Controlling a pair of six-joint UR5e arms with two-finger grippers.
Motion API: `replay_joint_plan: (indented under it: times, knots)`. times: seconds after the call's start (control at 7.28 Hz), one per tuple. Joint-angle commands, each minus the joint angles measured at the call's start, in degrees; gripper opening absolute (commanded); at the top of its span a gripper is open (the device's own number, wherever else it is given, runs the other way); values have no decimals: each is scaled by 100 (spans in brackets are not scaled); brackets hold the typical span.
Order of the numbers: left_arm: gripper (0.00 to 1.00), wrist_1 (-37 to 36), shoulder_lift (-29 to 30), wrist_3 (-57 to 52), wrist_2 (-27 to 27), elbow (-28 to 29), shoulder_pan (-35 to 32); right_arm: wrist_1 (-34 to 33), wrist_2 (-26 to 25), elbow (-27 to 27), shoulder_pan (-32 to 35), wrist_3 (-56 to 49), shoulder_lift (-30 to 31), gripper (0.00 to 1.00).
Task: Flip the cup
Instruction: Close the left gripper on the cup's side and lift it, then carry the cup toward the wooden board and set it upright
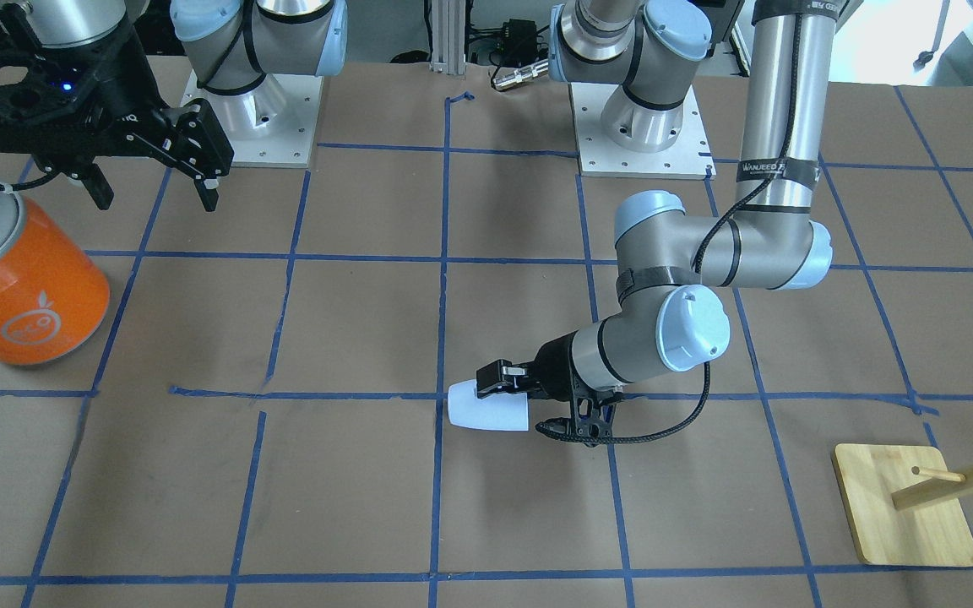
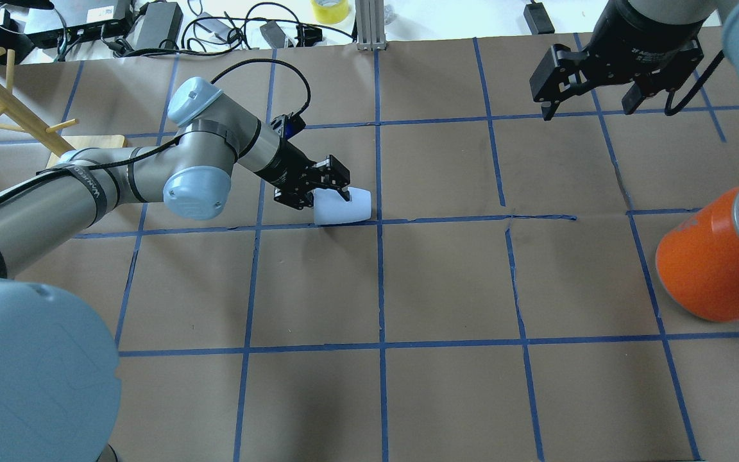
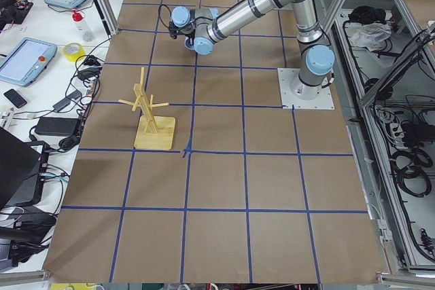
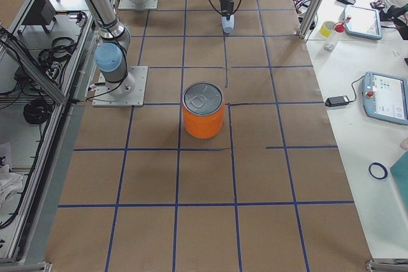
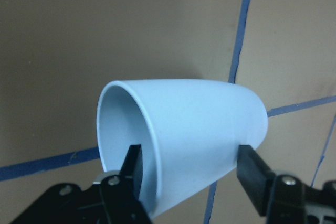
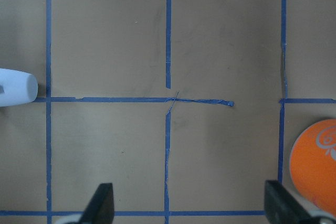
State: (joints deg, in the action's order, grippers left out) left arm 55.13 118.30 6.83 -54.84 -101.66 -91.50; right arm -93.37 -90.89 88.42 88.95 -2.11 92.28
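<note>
Cup lies on its side, mouth toward left gripper, well apart from orange can, on the can's robot-left side. Left gripper is closing on cup: one finger inside mouth, other on outer wall. Right gripper spread wide, near can

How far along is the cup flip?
Done: the left gripper is placed on the cup near its rim. In hand: closing the grip; the cup lies on its side on the table, so the flip has not begun. Left: make the turn, set it down, release. The right gripper hangs open, idle.
</note>
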Motion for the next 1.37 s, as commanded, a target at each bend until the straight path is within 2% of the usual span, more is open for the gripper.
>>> replay_joint_plan:
  times: [0.0,0.14,0.41,0.69,0.82,0.96,1.1,1.24]
  knots:
    - [0,-46,0,1260,-16,312,0,46,-17,0,0,0,9,100]
    - [0,41,0,1303,-201,540,0,-14,105,-17,43,9,18,100]
    - [0,426,-87,1338,-1094,970,0,3,106,-44,52,44,27,100]
    - [0,648,-192,1007,-2375,1471,0,38,19,-44,35,35,18,100]
    - [0,944,-193,73,-3365,1761,9,21,18,-44,9,27,18,100]
    - [0,912,-202,-650,-3897,1894,61,20,18,-44,17,18,18,100]
    - [0,659,-97,-1092,-4242,1870,105,12,10,-44,17,18,18,100]
    - [0,326,25,-1114,-4271,1756,158,12,10,-44,17,18,18,100]
